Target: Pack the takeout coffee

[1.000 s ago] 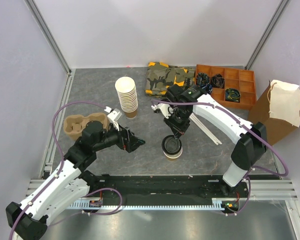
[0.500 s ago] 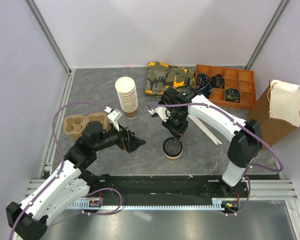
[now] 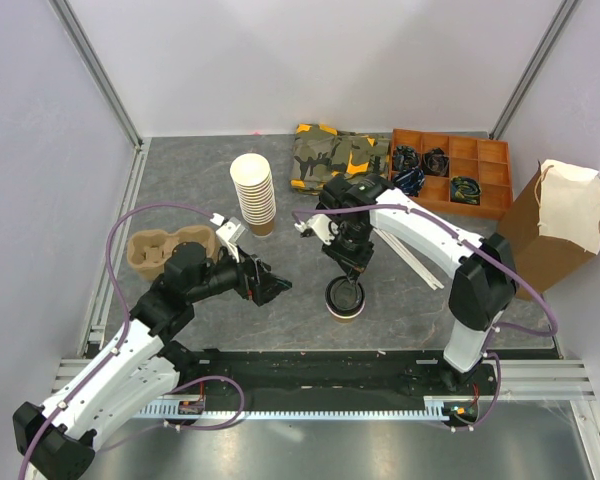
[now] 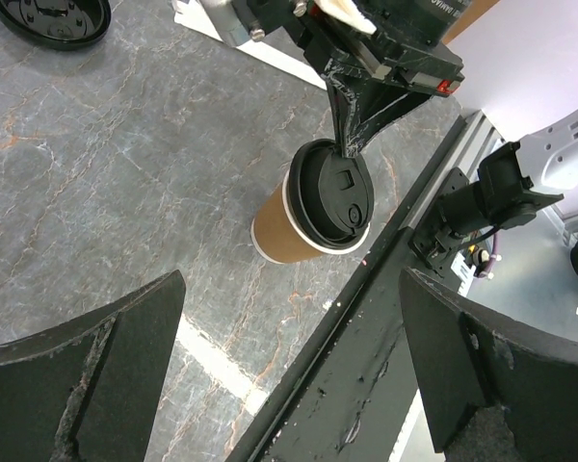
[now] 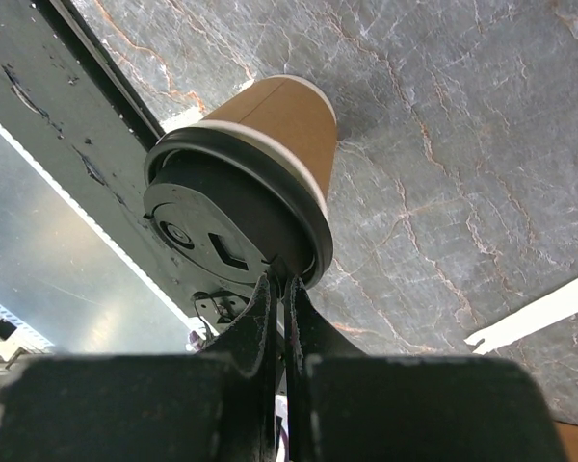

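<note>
**Coffee being lidded, packing not yet begun**

The takeout coffee (image 3: pixel 343 298) stands on the worktop (image 3: pixel 180 190) just toward 6 o'clock from its centre, beside the near rail. Its black lid (image 4: pixel 332 192) is being pressed onto the brown cup.

The right gripper (image 3: pixel 352 272) comes down on it from 12 o'clock. Its jaws are pressed together, their tips touching the lid's rim; no grasp around the cup shows. The left gripper (image 3: pixel 270 287) waits at the cup's 9 o'clock, well apart, its jaws spread wide and holding nothing.

By my reading, the lidding is still under way and the packing is all left. The cup is neither in the pulp cup carrier (image 3: pixel 165 250) at 9 o'clock nor in the brown paper bag (image 3: pixel 560 225) at 3 o'clock.

No brand or print shows on cup or lid. White lettering on the right gripper's body is cropped and unreadable.
</note>
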### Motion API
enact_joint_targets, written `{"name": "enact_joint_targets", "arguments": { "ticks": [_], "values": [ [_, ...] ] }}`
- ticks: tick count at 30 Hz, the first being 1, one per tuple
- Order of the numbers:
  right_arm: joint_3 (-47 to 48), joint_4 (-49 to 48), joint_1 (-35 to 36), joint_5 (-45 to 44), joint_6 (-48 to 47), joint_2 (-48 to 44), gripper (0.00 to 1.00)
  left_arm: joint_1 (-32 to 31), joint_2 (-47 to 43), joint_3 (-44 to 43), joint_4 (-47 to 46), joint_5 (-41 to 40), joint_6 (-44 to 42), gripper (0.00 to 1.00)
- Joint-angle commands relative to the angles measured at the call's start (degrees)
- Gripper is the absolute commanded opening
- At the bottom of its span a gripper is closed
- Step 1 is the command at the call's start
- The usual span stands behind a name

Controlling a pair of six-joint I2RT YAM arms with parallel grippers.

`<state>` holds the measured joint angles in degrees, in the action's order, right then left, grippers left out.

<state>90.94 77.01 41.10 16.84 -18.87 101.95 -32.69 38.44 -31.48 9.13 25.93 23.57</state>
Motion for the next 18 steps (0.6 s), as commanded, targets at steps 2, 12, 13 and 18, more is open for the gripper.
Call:
{"name": "enact_joint_targets", "arguments": {
  "ticks": [2, 12, 13, 18],
  "values": [
    [2.14, 5.51, 0.38, 0.56, -1.51, 1.23, 0.02, 0.26, 0.41, 0.02, -2.89, 1.31, 1.3, 0.99],
    [3.9, 6.57, 0.12, 3.46, -2.4, -1.23, 0.0, 0.26, -0.03, 0.46, -2.8, 1.4, 1.39, 0.99],
    [3.99, 6.57, 0.21, 3.46, -2.4, -1.58, 0.0, 0.26, -0.11, 0.46, -2.62, 1.4, 1.3, 0.99],
    [3.2, 6.66, 0.29, 2.85, -2.83, -3.25, 0.0, 0.26, 0.15, 0.63, -2.53, 1.84, 1.3, 0.99]
  ]
}}
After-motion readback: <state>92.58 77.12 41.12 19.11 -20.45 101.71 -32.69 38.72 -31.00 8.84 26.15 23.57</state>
